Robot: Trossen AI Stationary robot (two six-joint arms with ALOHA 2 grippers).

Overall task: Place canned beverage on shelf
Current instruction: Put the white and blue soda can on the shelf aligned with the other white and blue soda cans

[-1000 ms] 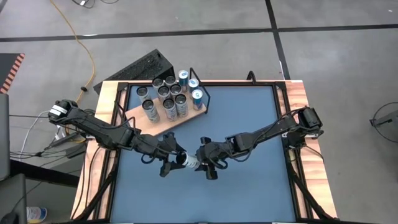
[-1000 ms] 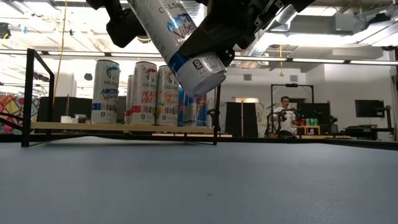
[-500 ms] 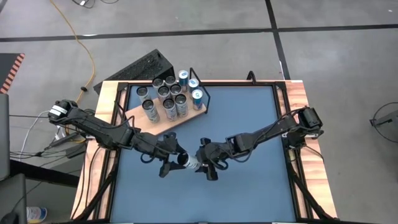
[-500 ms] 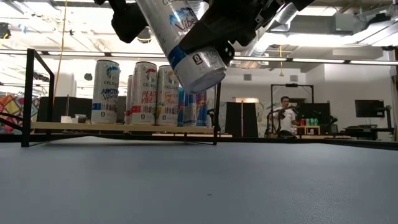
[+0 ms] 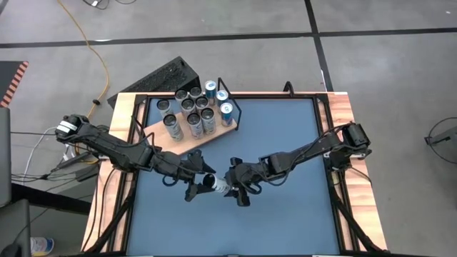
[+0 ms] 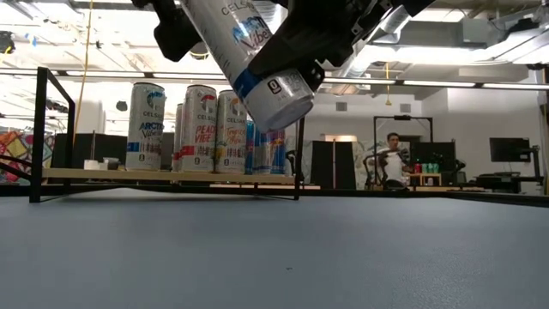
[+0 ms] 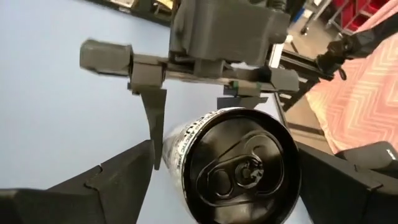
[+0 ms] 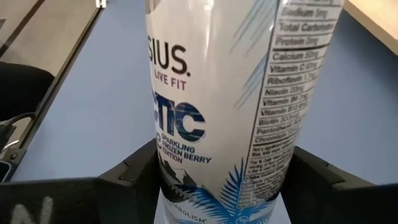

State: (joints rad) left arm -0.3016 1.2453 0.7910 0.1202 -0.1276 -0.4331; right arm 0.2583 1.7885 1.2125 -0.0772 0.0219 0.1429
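The can (image 6: 249, 60) was held tilted above the blue table (image 5: 285, 143), clamped between the right gripper (image 5: 230, 187) fingers; the left gripper (image 5: 202, 181) fingers stood spread around its top end. The shelf (image 5: 214, 133) lay well apart.

Two dark jointed arms, blocky black fingers (image 7: 112, 186), white left-base band.

A robotics lab is shown: a blue-topped bench (image 5: 285, 135) is set on a grey concrete floor (image 5: 385, 71), with a seated person (image 6: 393, 160) among monitors (image 6: 507, 149) and exposed ceiling ducts beyond.
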